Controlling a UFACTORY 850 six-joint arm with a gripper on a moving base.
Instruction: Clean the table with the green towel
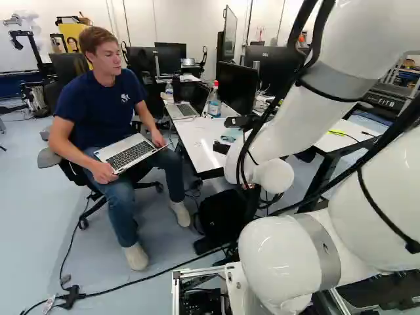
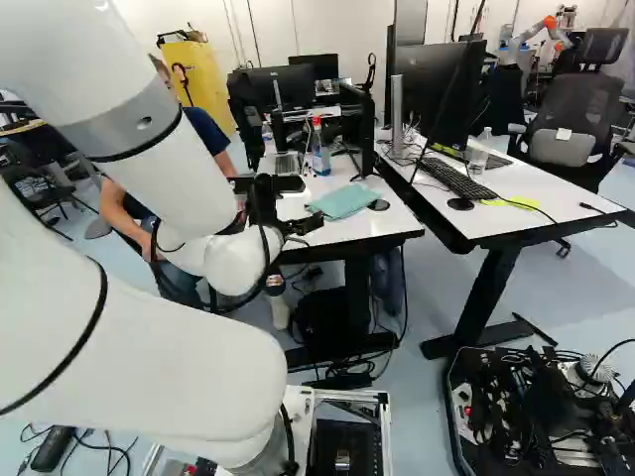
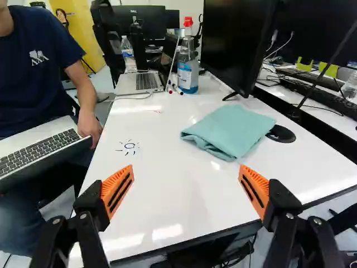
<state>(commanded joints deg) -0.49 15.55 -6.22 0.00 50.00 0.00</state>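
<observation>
- Clearly, the largest thing we see is the white surface (image 3: 167, 167), its near edge under our tool (image 2: 306, 205).
- A person (image 1: 105, 105) sits beside it at the left of the left base view, both hands on an open laptop (image 1: 131, 154).
- We have a black monitor (image 3: 237, 44) standing on the surface beyond the towel (image 3: 228, 131).
- Our tool stands apart, its orange pads (image 3: 117, 191) facing each other well spaced, holding nothing.
- A second laptop (image 3: 139, 82) lies open towards the far end.
- The towel, a pale blue-green, lies loosely folded on the surface ahead of us, untouched.
- We find a clear bottle (image 3: 188, 71) with a red cap upright near that second laptop.
- A black disc (image 3: 281, 133) lies right by the towel's edge.
- Markers (image 3: 174, 89) lie near the bottle.
- Smallest, we notice a blue sun-like drawing (image 3: 129, 146) and a faint red mark (image 3: 157, 111).
</observation>
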